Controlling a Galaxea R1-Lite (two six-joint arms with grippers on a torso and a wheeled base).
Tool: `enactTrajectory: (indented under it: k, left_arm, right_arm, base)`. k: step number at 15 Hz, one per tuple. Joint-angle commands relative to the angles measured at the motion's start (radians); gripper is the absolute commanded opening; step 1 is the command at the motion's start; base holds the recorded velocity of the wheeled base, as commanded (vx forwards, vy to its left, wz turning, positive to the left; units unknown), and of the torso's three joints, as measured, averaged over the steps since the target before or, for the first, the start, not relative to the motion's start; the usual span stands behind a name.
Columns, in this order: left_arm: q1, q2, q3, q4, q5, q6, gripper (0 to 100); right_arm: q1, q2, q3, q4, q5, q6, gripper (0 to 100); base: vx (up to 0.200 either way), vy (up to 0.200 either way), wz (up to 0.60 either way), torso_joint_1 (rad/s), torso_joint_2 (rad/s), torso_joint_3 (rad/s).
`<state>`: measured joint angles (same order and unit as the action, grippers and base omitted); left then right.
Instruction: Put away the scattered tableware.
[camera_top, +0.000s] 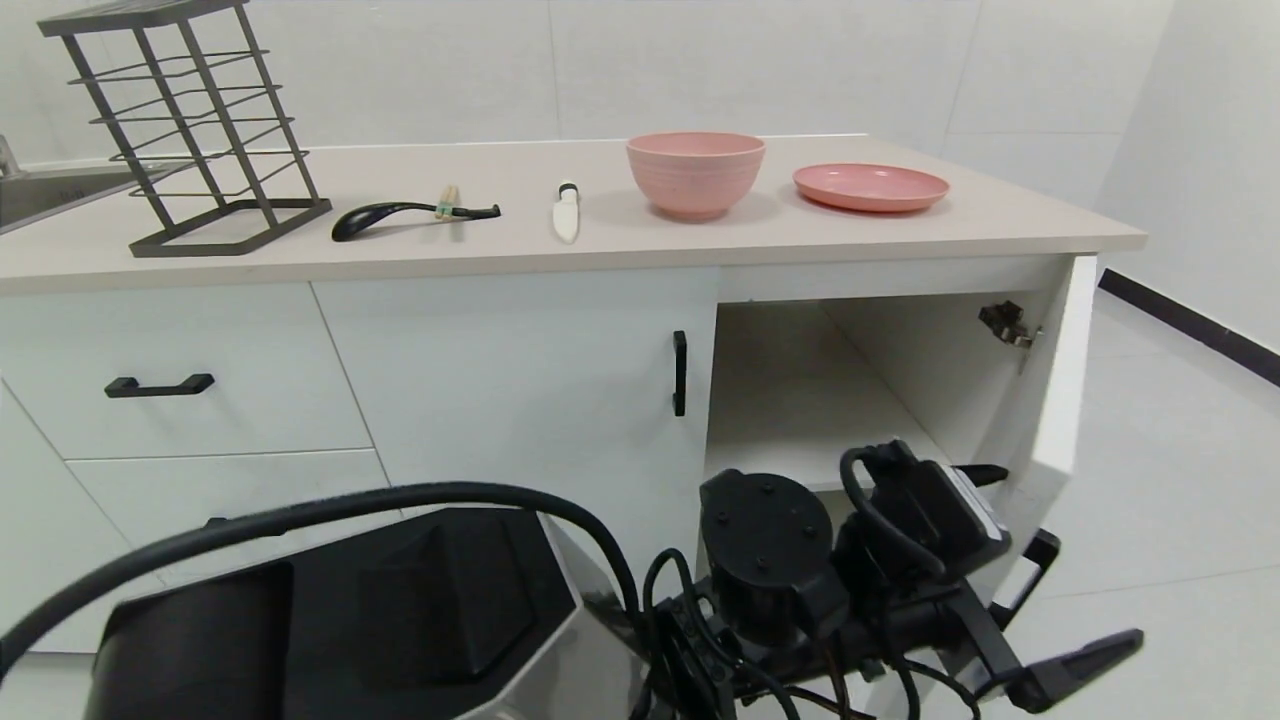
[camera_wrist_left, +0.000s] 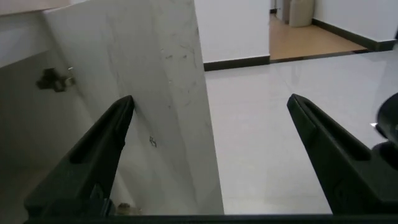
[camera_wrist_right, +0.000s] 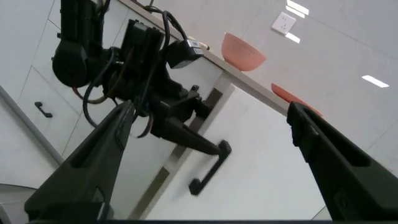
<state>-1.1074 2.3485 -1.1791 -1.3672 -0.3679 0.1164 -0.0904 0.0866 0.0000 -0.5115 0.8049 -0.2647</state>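
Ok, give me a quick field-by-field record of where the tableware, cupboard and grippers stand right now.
counter, robot's left to right: rack, spoon, chopsticks, knife, bowl, plate
chopsticks: lying across the spoon's handle
bowl and plate: pink, side by side, not touching
cupboard door: open, shelf exposed
left gripper: open, at the open door's edge
right gripper: open, low, facing the cupboard front
put away: nothing yet

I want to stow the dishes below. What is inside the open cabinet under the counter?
The open cabinet shows a white shelf, nothing on its visible part, and a metal hinge by its door. The robot arm covers its lower front, so that part is unknown.
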Motion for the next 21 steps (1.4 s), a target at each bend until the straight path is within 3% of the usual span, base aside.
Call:
enactTrajectory:
  k: [1,5,8,9,10,11,13,14,16,17,18,21]
  left_arm:
    - [-0.046,0.029,-0.028,-0.001,0.001,0.0,100]
    - [-0.112,0.091,-0.111,0.019,0.001,-0.003,100]
    - [-0.232,0.167,-0.232,0.05,0.001,-0.007,100]
    - [-0.247,0.172,-0.226,0.045,0.001,-0.014,100]
    - [-0.244,0.169,-0.192,0.031,0.015,-0.041,100]
    - [-0.212,0.158,-0.165,0.013,0.032,-0.06,100]
    - [-0.074,0.071,-0.031,-0.036,0.043,-0.072,100]
    - [0.028,-0.044,0.101,-0.067,0.041,-0.075,100]
    - [0.163,-0.247,0.32,-0.136,0.038,-0.076,100]
    - [0.196,-0.313,0.388,-0.148,0.035,-0.075,100]
    - [0.264,-0.472,0.555,-0.167,0.033,-0.075,100]
    - [0.35,-0.85,0.829,-0.167,0.038,-0.076,100]
  right_arm:
    - [0.0,0.007,0.0,-0.022,0.0,-0.001,100]
    - [0.0,0.007,0.0,-0.113,0.0,-0.001,100]
    - [0.0,0.007,0.0,-0.122,0.0,-0.002,100]
    - [0.0,0.007,0.0,-0.128,0.0,-0.001,100]
    - [0.0,0.007,0.0,-0.147,0.0,-0.001,100]
    - [0.0,0.007,0.0,-0.151,0.0,-0.002,100]
    - [0.0,0.007,0.0,-0.151,0.0,-0.002,100]
    - [0.0,0.007,0.0,-0.145,0.0,-0.002,100]
    - [0.0,0.007,0.0,-0.145,0.0,-0.002,100]
    - [0.0,0.007,0.0,-0.145,0.0,-0.002,100]
    - [0.0,0.007,0.0,-0.137,0.0,-0.001,100]
    - [0.0,0.007,0.0,-0.087,-0.001,0.004,100]
  base:
    - [0.0,0.0,0.0,0.0,0.0,0.0]
    - [0.0,0.0,0.0,0.0,0.0,0.0]
    - [0.0,0.0,0.0,0.0,0.0,0.0]
    - [0.0,0.0,0.0,0.0,0.0,0.0]
    - [0.0,0.0,0.0,0.0,0.0,0.0]
    - [0.0,0.0,0.0,0.0,0.0,0.0]
    - [0.0,0.0,0.0,0.0,0.0,0.0]
    - [0.0,0.0,0.0,0.0,0.0,0.0]
    - [0.0,0.0,0.0,0.0,0.0,0.0]
    - [0.0,0.0,0.0,0.0,0.0,0.0]
    - [0.0,0.0,0.0,0.0,0.0,0.0]
    - [0.0,0.0,0.0,0.0,0.0,0.0]
